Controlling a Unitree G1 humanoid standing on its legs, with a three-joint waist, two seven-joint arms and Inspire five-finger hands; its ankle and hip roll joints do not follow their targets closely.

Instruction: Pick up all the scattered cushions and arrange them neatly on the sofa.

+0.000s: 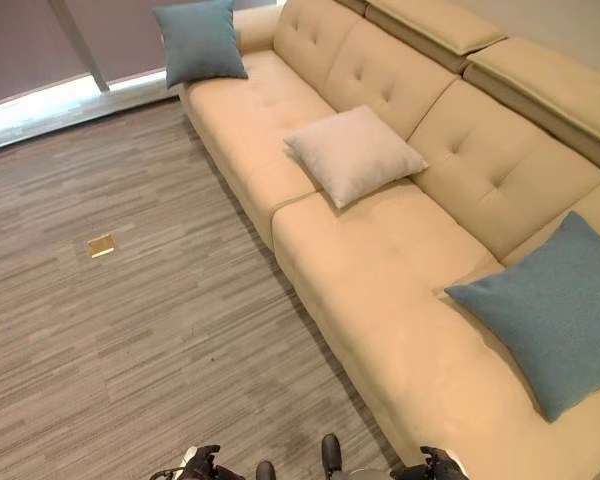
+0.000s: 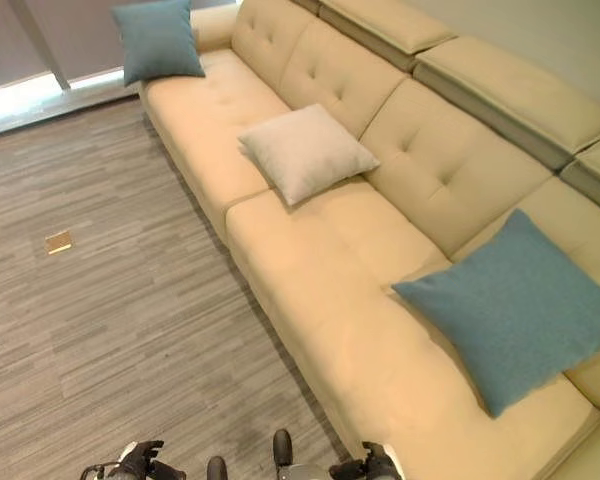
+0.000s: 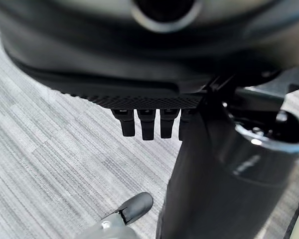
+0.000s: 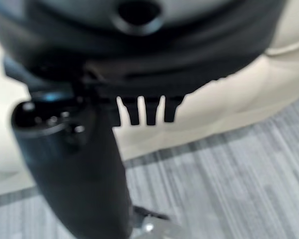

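Observation:
Three cushions lie on the cream sofa (image 1: 380, 270). A blue cushion (image 1: 200, 42) leans at the far end by the armrest. A pale beige cushion (image 1: 355, 153) rests against the backrest in the middle. Another blue cushion (image 1: 555, 315) lies at the near end, propped on the backrest. My left hand (image 3: 139, 84) hangs low over the floor, its fingers (image 3: 147, 127) straight and holding nothing. My right hand (image 4: 139, 74) hangs the same way beside the sofa's front, fingers (image 4: 150, 113) relaxed and empty. Both hands sit at the bottom edge of the eye views, far from the cushions.
Grey striped flooring (image 1: 130, 330) spreads out to the left of the sofa. A small brass floor plate (image 1: 101, 245) is set into it. A bright window strip (image 1: 40, 105) and a slanted post (image 1: 78, 42) stand at the far left.

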